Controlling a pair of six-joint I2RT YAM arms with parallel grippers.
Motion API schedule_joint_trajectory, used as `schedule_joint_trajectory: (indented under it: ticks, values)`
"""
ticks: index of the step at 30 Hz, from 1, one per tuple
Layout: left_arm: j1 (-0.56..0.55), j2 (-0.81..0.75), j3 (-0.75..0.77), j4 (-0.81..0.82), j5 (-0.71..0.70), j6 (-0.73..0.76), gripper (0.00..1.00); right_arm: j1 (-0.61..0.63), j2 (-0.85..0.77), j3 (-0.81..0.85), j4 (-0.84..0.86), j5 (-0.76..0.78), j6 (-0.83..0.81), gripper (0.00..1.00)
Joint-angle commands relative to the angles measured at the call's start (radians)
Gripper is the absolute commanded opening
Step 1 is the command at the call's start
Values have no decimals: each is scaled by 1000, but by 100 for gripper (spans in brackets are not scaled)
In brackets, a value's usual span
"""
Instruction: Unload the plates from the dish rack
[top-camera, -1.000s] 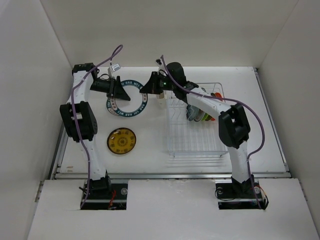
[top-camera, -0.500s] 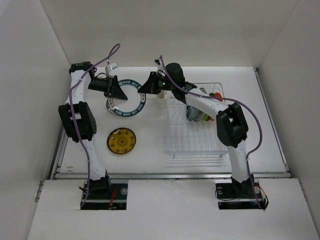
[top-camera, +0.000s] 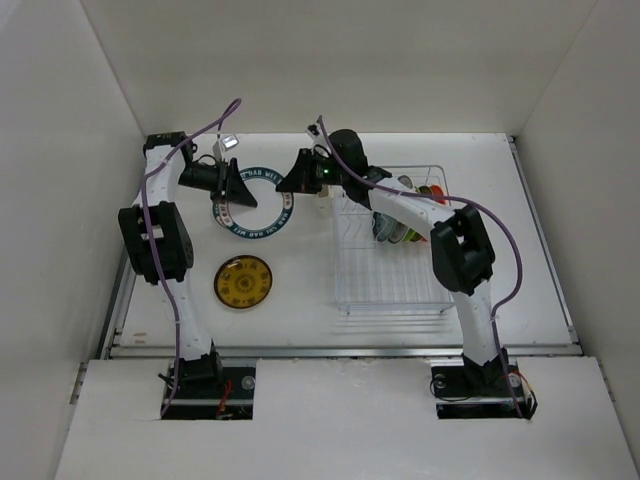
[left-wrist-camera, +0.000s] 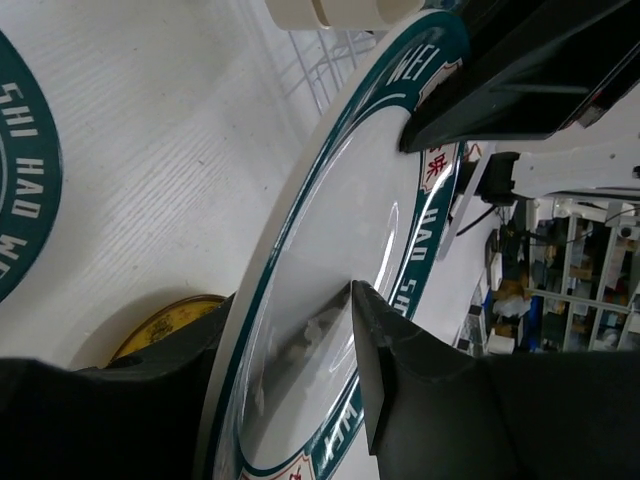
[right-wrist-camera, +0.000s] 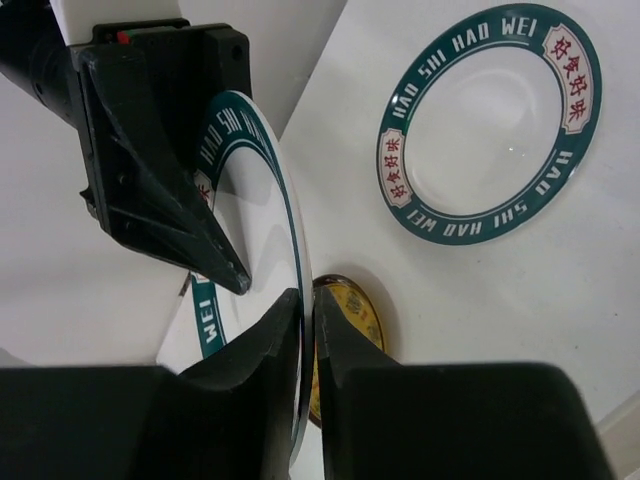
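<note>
A white plate with a dark teal rim (right-wrist-camera: 250, 200) is held roughly flat in the air between both arms. My left gripper (left-wrist-camera: 290, 320) is shut on one side of this plate (left-wrist-camera: 330, 250). On the opposite side my right gripper (right-wrist-camera: 307, 300) pinches the rim, its fingers tight against both faces. From above, the left gripper (top-camera: 240, 190) and right gripper (top-camera: 285, 183) face each other left of the dish rack (top-camera: 390, 290). Several plates (top-camera: 405, 228) stand in the rack's back part.
Another teal-rimmed plate (top-camera: 262, 230) lies flat on the table under the grippers, also visible to the right wrist (right-wrist-camera: 490, 215). A yellow patterned plate (top-camera: 243, 282) lies nearer the front. A cream cup (left-wrist-camera: 340, 10) hangs on the rack's left side.
The left gripper has barely moved sideways. The right arm has barely moved.
</note>
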Motion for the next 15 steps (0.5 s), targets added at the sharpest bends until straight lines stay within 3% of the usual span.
schedule_joint_trajectory:
  ticks: [1, 2, 5, 6, 9, 11, 15]
  values:
    - [-41, -86, 18, -103, 163, -10, 0, 64, -12, 18, 57, -11, -16, 19]
    - [-41, -86, 18, -103, 163, -21, 0, 64, -12, 18, 45, 1, -16, 28]
    - [-41, -86, 18, -75, 154, -47, 0, 64, -12, 37, 13, 10, -37, 37]
    - [-41, -86, 18, -62, 144, -62, 0, 64, -12, 37, 2, 24, -37, 50]
    - [-41, -98, -16, 36, 98, -149, 0, 64, -34, 46, -47, 81, -59, 75]
    - [-32, -113, -67, 176, 29, -284, 0, 64, -49, 46, -75, 154, -59, 82]
    - [-32, -127, -90, 267, -21, -358, 0, 64, -80, 66, -182, 286, -77, 93]
